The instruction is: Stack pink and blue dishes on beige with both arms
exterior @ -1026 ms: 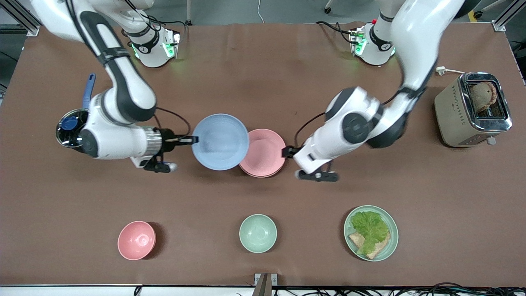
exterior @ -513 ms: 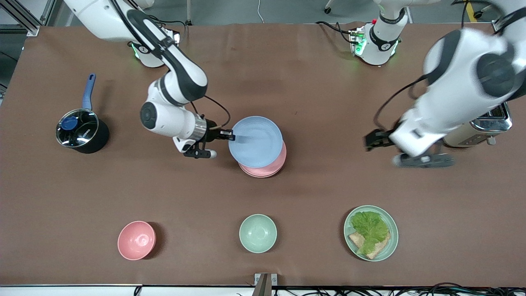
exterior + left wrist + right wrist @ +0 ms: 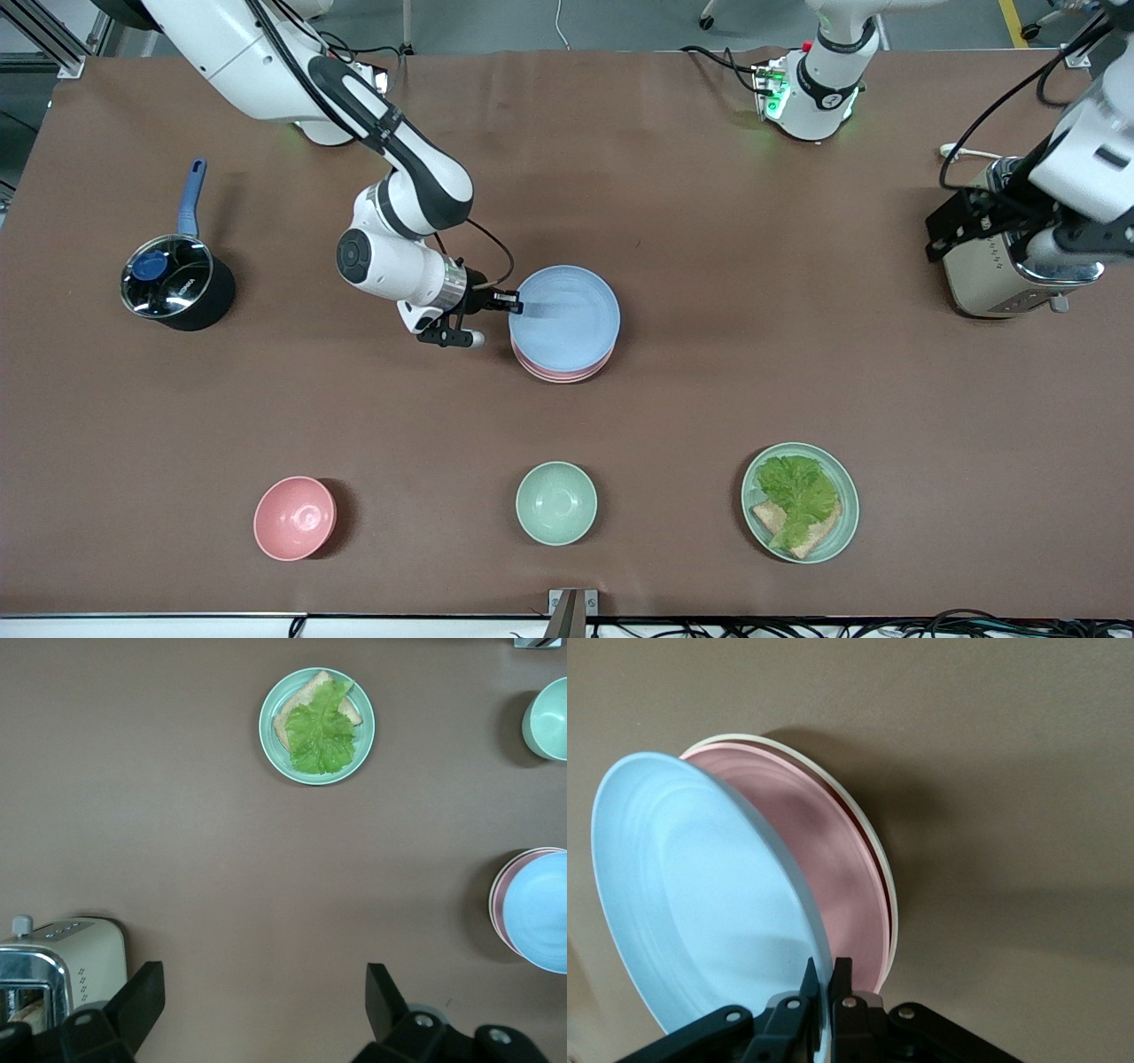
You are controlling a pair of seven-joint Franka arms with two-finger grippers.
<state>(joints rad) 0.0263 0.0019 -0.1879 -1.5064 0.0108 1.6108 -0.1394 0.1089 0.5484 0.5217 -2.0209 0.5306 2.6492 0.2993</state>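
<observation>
My right gripper point(image 3: 516, 306) is shut on the rim of the light blue plate point(image 3: 567, 315), on the edge toward the right arm's end of the table. The plate is tilted and lies almost squarely over the pale pink plate point(image 3: 567, 372). In the right wrist view the fingers point(image 3: 825, 979) pinch the blue plate point(image 3: 700, 895). The pink plate point(image 3: 833, 859) sits under it on the beige plate, of which only a cream rim point(image 3: 892, 904) shows. My left gripper point(image 3: 941, 232) hangs open and empty over the toaster; its fingers point(image 3: 142, 1001) stand wide apart.
A toaster point(image 3: 983, 275) with bread stands at the left arm's end. A dark pot point(image 3: 173, 283) with a blue handle stands at the right arm's end. Near the front edge are a pink bowl point(image 3: 294, 517), a mint bowl point(image 3: 555, 502) and a mint plate with lettuce point(image 3: 800, 502).
My right gripper carried the blue plate toward the left arm's end until it covers the pink plate. My left arm pulled away from the stack and rose over the toaster.
</observation>
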